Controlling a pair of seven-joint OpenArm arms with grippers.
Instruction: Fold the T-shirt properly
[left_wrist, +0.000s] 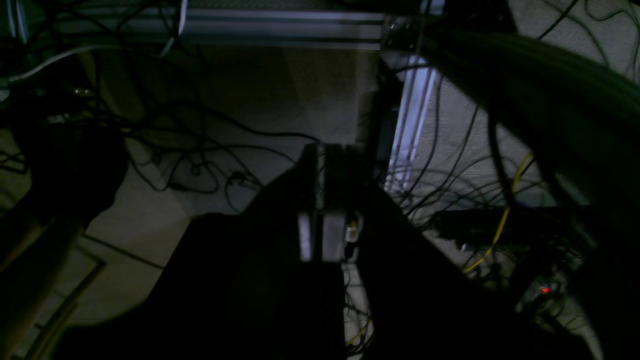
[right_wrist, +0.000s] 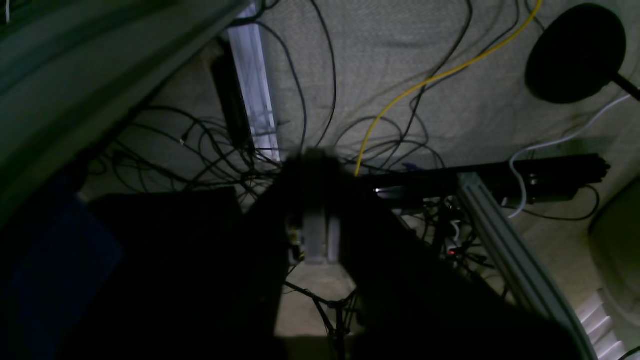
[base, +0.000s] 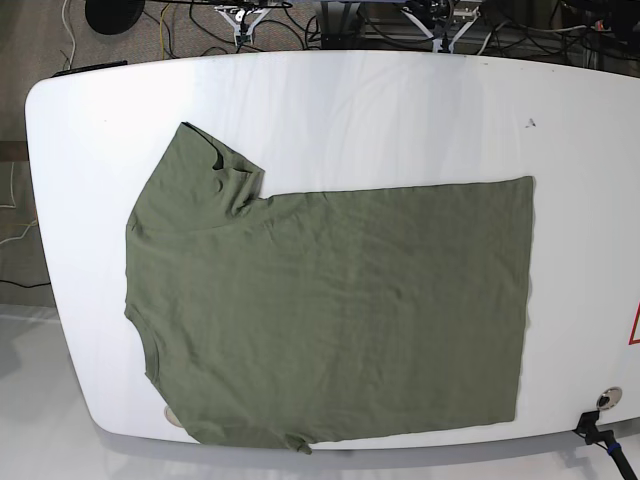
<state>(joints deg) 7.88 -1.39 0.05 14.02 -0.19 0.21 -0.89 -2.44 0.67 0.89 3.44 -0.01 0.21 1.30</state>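
The olive-green T-shirt (base: 340, 310) lies flat on the white table (base: 400, 100), hem to the right and neck to the left. One short sleeve (base: 215, 170) points to the far left corner. The near sleeve does not show; the cloth reaches the table's front edge there. Both grippers appear at the top edge of the base view. In the left wrist view my left gripper (left_wrist: 320, 152) is a dark shape above the floor, its jaws together with nothing between them. In the right wrist view my right gripper (right_wrist: 314, 157) looks the same, jaws together and empty. Neither wrist view shows the shirt clearly.
Both wrist views look down on a pale floor with tangled black cables, a yellow cable (right_wrist: 430, 75) and aluminium frame bars (right_wrist: 505, 240). A blurred greenish band (right_wrist: 75, 60) crosses the right wrist view's upper left. A small black fitting (base: 600, 432) sits at the table's near right corner.
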